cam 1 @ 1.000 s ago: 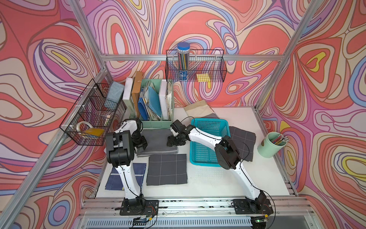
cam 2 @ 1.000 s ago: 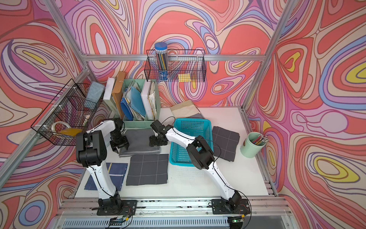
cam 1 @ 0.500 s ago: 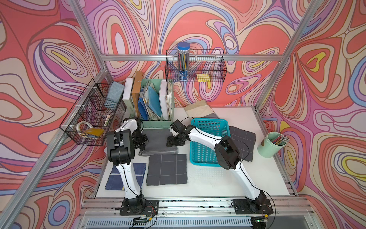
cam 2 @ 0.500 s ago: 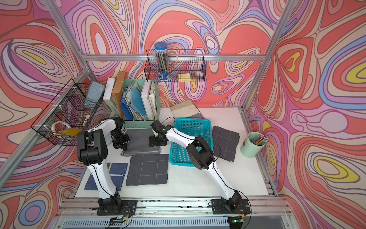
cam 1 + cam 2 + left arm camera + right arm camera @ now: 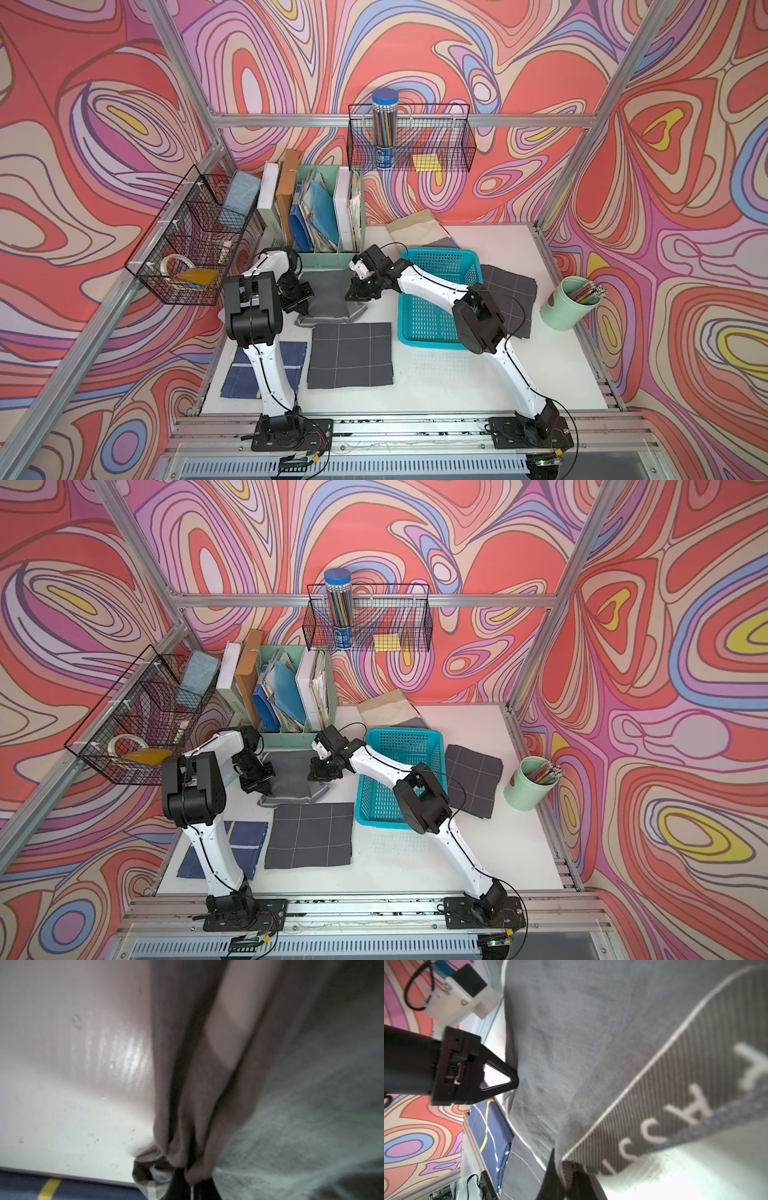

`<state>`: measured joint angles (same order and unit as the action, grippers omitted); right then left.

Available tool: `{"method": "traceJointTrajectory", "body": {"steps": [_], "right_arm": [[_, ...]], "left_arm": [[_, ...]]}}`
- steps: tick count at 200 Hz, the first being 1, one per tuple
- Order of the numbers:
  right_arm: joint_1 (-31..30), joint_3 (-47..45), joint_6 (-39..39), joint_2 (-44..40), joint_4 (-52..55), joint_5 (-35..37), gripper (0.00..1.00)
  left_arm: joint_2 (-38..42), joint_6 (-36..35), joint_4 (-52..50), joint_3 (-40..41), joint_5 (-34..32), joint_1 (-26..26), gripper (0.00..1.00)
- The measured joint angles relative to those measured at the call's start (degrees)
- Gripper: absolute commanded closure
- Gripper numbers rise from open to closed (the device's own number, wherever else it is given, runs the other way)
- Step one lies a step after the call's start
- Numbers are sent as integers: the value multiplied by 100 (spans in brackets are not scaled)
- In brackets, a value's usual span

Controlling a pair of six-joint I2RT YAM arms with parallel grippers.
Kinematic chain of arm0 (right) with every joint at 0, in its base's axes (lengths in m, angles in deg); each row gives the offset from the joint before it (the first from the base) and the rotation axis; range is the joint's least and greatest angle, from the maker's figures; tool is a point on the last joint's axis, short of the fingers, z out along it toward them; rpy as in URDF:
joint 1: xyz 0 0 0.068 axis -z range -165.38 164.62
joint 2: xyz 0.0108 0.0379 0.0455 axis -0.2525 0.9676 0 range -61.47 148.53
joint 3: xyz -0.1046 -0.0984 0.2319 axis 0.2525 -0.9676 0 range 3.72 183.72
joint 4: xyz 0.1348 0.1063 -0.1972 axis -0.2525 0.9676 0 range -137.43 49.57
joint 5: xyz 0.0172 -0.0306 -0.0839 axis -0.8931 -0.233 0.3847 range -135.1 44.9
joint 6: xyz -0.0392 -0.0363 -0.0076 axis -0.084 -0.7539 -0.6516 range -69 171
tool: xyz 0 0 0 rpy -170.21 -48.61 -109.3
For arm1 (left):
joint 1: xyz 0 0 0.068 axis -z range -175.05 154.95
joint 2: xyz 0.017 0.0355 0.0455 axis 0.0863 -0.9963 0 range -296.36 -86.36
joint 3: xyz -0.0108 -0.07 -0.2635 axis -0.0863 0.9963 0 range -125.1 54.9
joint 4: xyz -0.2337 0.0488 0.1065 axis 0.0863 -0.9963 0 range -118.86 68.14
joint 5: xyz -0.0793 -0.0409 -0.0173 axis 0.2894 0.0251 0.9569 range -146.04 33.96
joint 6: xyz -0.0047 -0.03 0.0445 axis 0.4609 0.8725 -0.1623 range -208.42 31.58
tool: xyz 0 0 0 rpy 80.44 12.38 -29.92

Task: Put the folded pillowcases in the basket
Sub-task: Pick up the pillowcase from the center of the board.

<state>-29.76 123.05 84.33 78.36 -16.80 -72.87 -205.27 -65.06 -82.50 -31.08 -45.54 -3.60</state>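
The folded pillowcase [image 5: 328, 297] [image 5: 291, 777] is a grey cloth lying just left of the turquoise basket [image 5: 432, 344] [image 5: 399, 732], bunched up between my two grippers. My left gripper [image 5: 301, 309] [image 5: 264, 789] is shut on its left edge; in the left wrist view the folds [image 5: 187, 1084] run into the pinch of that gripper [image 5: 192, 1178]. On its right edge my right gripper [image 5: 357, 296] [image 5: 319, 776] [image 5: 568, 1169] is shut, where a striped band with letters [image 5: 685, 1084] shows. The basket holds nothing that I can see.
A grey grid cloth [image 5: 349, 355] lies in front of the pillowcase, a navy cloth [image 5: 245, 370] beside my left arm, and another grey cloth [image 5: 509, 286] right of the basket. The mint file organiser [image 5: 328, 216] stands behind, a pencil cup [image 5: 567, 303] at the right, and wire baskets [image 5: 191, 245] hang on the walls.
Both grippers have shut on the pillowcase's side edges, the left one first. The cloth is now gathered narrower between them, with its edges raised.
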Motion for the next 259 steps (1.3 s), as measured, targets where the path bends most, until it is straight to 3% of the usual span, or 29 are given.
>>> {"method": "traceJointTrajectory", "body": {"steps": [10,24,36,60,122,170,204,259], "right_arm": [[0,0,-11,0,-22,-13,100],[0,101,-74,2,120,55,100],[0,323,-168,13,398,184,100],[0,811,-348,13,798,457,100],[-44,122,-313,-466,1187,763,100],[-114,-337,-50,-907,1314,861,100],[-114,-341,144,-949,1272,841,100],[-111,-251,199,-940,1351,848,100]], "left_arm": [[2,2,0,0,24,0,96],[13,2,7,9,72,2,71],[44,-2,24,39,129,4,58],[170,52,63,114,256,44,45],[903,61,59,140,435,144,41],[957,63,63,186,627,398,41],[1228,319,304,914,831,769,41],[2273,763,529,1707,1121,763,39]]}}
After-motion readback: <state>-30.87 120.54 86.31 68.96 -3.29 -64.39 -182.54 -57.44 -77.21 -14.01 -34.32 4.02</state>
